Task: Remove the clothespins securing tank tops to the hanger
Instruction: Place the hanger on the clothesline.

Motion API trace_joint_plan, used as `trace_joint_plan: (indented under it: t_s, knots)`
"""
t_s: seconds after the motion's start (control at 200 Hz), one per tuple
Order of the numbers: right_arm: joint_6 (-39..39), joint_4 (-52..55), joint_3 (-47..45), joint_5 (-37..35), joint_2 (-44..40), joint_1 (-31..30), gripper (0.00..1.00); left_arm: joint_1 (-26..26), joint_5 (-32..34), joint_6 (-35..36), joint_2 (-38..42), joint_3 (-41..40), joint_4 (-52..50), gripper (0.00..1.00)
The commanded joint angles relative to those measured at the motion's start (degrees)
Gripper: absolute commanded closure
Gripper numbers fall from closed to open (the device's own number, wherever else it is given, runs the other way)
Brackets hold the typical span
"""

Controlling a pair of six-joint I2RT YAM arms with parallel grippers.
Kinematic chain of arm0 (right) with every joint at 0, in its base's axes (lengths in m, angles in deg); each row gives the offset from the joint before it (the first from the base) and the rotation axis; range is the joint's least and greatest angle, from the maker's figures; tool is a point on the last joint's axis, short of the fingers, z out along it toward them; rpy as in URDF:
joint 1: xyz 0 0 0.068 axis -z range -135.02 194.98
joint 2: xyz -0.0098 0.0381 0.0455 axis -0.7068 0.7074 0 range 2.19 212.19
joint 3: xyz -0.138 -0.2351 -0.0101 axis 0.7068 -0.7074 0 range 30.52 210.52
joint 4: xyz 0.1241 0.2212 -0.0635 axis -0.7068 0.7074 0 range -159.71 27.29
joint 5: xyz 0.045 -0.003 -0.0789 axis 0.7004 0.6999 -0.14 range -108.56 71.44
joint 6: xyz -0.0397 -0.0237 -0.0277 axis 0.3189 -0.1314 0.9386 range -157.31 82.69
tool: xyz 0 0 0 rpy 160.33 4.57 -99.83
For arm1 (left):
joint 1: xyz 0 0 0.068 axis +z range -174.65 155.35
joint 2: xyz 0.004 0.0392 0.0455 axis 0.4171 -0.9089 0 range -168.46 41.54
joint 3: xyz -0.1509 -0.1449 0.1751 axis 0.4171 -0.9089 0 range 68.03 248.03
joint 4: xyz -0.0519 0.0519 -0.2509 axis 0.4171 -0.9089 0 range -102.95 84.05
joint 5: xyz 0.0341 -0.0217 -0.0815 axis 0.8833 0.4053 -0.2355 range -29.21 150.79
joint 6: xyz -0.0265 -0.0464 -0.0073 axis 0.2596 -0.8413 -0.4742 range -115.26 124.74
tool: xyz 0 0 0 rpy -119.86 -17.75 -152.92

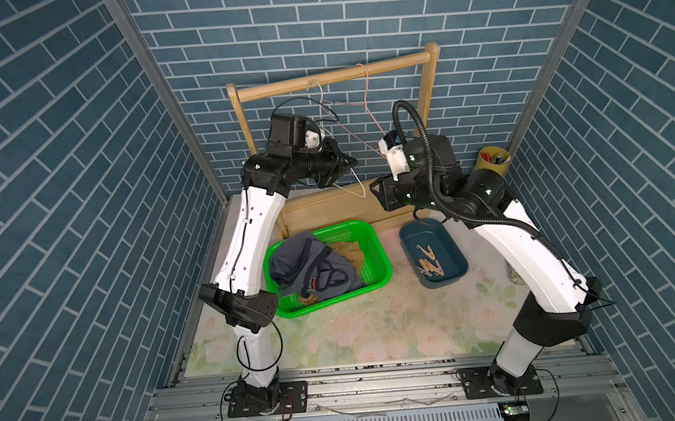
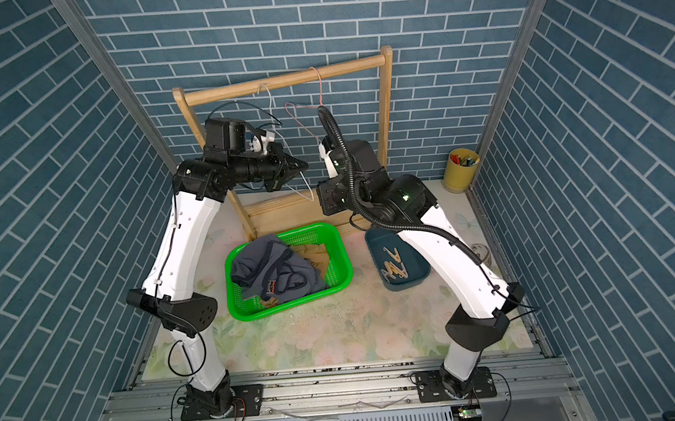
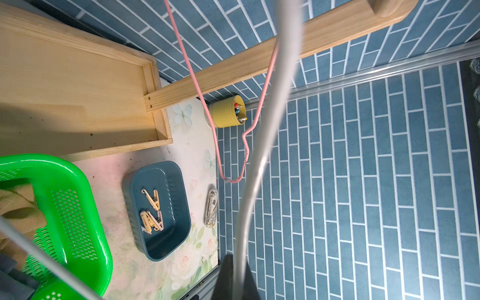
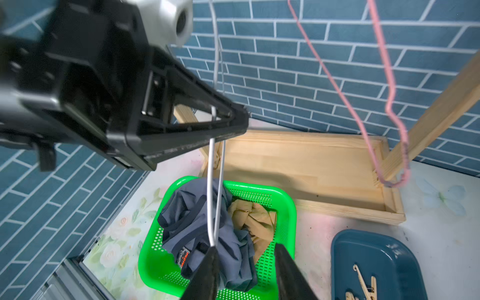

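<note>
Left tool [image 4: 241,122] tight around thin, smooth white wire hanger [image 4: 209,187]

White hanger [image 3: 262,145] blurred; blue tray [image 4: 389,259] cut off.

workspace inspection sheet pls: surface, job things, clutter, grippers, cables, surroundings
surface: floral mat, speckled with dirt
job's things: clothespins in blue tray; tank tops in green basket; white hanger and pink hanger bare on wooden rail
clutter: yellow cup; small patterned object
grippers: left gripper shut on white hanger; right gripper jaws apart, empty
cables: black conduit loops over right arm
surroundings: blue brick-pattern walls
</note>
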Motion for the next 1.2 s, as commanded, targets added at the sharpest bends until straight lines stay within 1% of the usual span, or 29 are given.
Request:
trace_joint_plan:
  t_s: [0.0, 0.15, 0.3, 0.395, 0.525, 0.675, 0.785, 0.875, 1.07, 1.195]
  knots:
    - [-1.7, -1.6, -2.9, -2.6, -1.2, 0.4, 0.63, 0.2, -2.4, 3.4, 0.0, 1.5, 0.2, 1.00]
    - [-3.0, -3.4, -6.2, -2.0, -2.6, 0.6, 0.63, 0.5, -3.5, 3.2, -1.3, 4.5, 2.2, 1.00]
    - [-3.4, -4.2, -8.3, -1.6, -3.4, 0.6, 0.63, 0.6, -5.3, 2.7, -4.8, 11.6, 2.4, 1.00]
    - [-3.7, -4.8, -10.0, -1.7, -4.1, 0.6, 0.63, 0.9, -5.1, 2.7, -4.2, 10.1, 3.6, 1.00]
    - [-4.2, -5.2, -11.2, -1.6, -4.8, 0.6, 0.63, 3.4, -5.2, 0.5, -3.3, 6.3, 8.3, 1.00]
    - [-4.8, -5.3, -12.5, -1.6, -5.3, 0.6, 0.63, 6.1, -6.2, -5.6, -5.7, 6.4, 14.8, 1.00]
    - [-5.6, -6.0, -14.3, -1.5, -5.9, 0.6, 0.63, 6.6, -7.3, -5.8, -7.6, 7.2, 14.6, 1.00]
    - [-6.1, -6.3, -15.7, -1.6, -6.7, 0.6, 0.63, 6.5, -7.9, -5.3, -7.0, 4.4, 13.5, 1.00]
    - [-6.5, -6.8, -19.2, -3.8, -9.7, 0.5, 0.63, 6.6, -7.1, -4.3, -1.0, -6.5, 15.1, 1.00]
    - [-6.4, -7.0, -20.8, -5.1, -11.9, 0.9, 0.62, 6.6, -6.4, -4.1, 1.7, -11.4, 15.5, 0.90]
